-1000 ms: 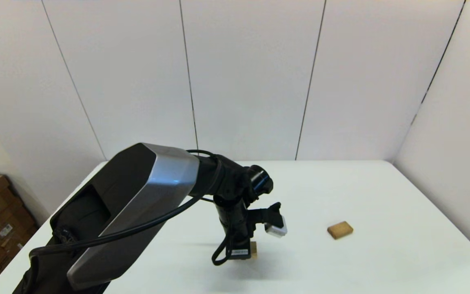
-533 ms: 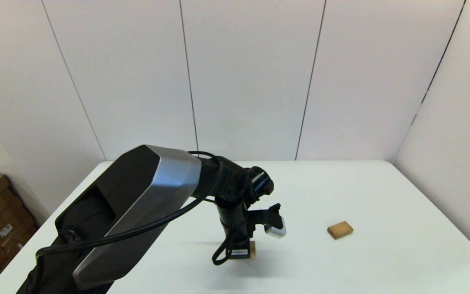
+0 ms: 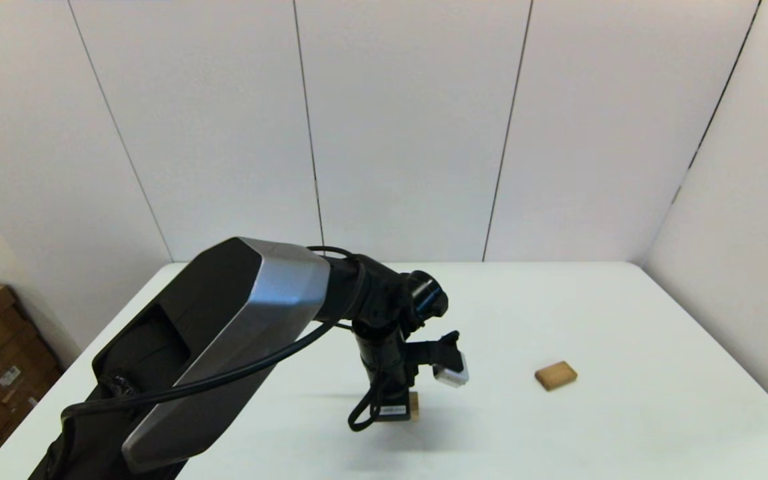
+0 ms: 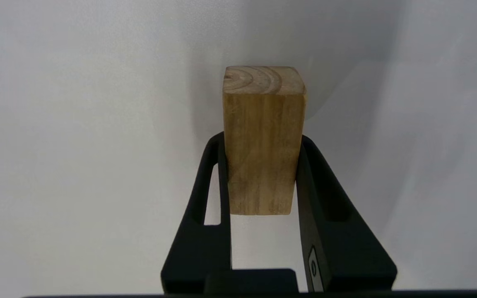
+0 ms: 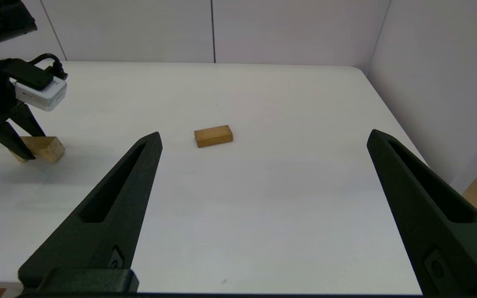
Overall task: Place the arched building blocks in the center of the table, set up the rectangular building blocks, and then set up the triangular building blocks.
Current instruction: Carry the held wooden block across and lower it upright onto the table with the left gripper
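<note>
1. My left end effector [image 4: 263, 165] is down over the middle of the white tabletop [image 3: 557, 307], its two black fingers [image 4: 205, 207] clamped on the sides of the arched building block [image 4: 263, 140].
2. From the right wrist view, that block [image 5: 42, 148] hangs a little above the tabletop under the left end effector [image 5: 10, 140].
3. The rectangular building block [image 3: 555, 375] lies flat, well apart to the right.
4. My right end effector [image 5: 263, 207] hangs spread wide, holding nothing, near the front edge of the tabletop.
</note>
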Controlling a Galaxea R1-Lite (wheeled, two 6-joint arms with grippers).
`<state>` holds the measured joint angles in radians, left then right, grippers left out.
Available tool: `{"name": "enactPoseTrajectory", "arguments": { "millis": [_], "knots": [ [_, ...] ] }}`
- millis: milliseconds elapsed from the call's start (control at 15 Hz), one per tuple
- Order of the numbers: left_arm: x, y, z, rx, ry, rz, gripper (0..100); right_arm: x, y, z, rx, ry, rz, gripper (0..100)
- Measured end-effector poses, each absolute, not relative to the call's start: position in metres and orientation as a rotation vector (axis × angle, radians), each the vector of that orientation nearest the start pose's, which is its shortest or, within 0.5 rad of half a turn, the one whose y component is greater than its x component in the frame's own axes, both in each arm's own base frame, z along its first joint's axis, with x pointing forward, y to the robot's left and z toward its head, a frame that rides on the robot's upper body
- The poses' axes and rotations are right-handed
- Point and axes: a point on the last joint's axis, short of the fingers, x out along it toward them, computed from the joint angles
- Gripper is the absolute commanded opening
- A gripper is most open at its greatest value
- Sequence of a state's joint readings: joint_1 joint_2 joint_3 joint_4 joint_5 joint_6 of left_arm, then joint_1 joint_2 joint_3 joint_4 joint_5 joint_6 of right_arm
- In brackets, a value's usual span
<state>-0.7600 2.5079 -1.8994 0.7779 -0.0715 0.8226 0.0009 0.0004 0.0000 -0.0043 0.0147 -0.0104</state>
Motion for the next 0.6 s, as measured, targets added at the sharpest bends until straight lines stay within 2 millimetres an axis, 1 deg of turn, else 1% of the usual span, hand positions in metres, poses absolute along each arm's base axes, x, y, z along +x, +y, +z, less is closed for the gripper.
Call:
{"name": "enactPoseTrajectory", "arguments": {
  "millis": [600],
  "knots": [
    [0.3242, -0.3148, 0.0430, 1.133, 0.975, -1.238, 0, -0.0228, 0.0003, 0.0759, -0.010, -0.004, 0.016, 100]
  ]
}}
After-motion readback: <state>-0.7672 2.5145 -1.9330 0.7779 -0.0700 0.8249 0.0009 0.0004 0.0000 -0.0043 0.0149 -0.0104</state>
